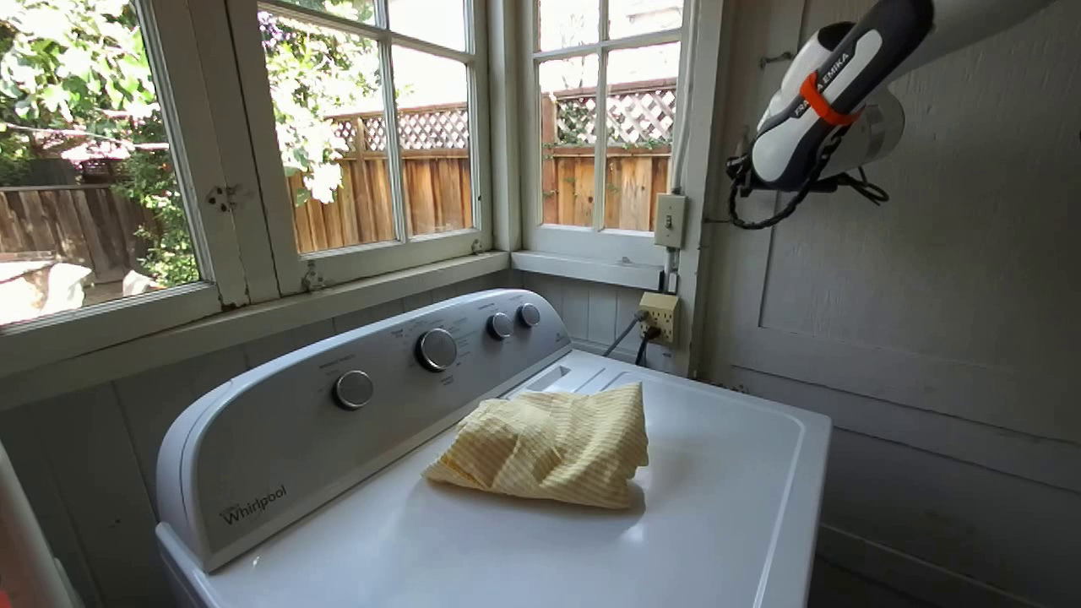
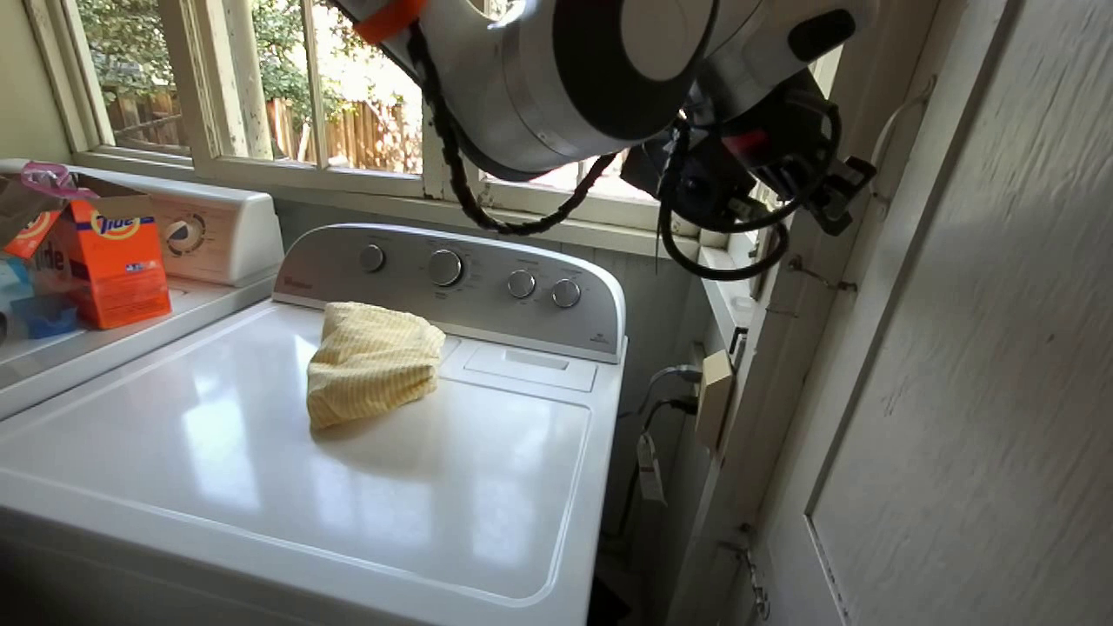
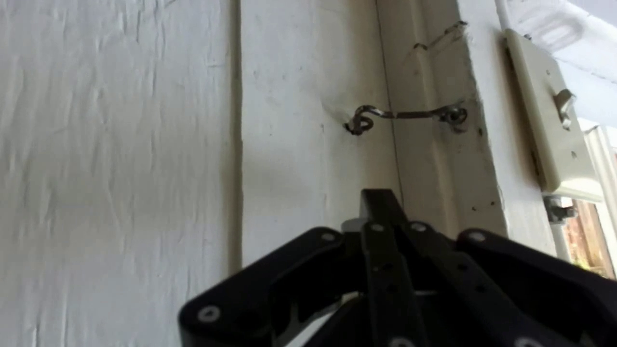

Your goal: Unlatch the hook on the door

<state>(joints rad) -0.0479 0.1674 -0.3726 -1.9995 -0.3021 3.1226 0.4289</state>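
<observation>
The hook (image 3: 414, 114), a thin dark wire rod, lies across the seam between the door (image 3: 144, 144) and its frame. Its bent end sits at an eye on the door side, and its opposite end is at the frame. In an exterior view the same hook (image 2: 819, 277) shows on the pale door (image 2: 1000, 365) edge. My gripper (image 3: 383, 205) is shut, fingertips together with nothing between them, and stands apart from the hook in the wrist view. Seen from outside, the gripper (image 2: 848, 196) is higher than the hook. The arm hides the gripper in an exterior view showing the door (image 1: 929, 279) too.
A light switch (image 3: 554, 115) and thin bent wire (image 3: 441, 36) are on the frame near the hook. A curved handle (image 2: 887, 139) is close beside the gripper. Below stands a white Whirlpool machine (image 2: 287, 504) with a yellow cloth (image 2: 374, 365). Windows (image 1: 435, 152) line the wall.
</observation>
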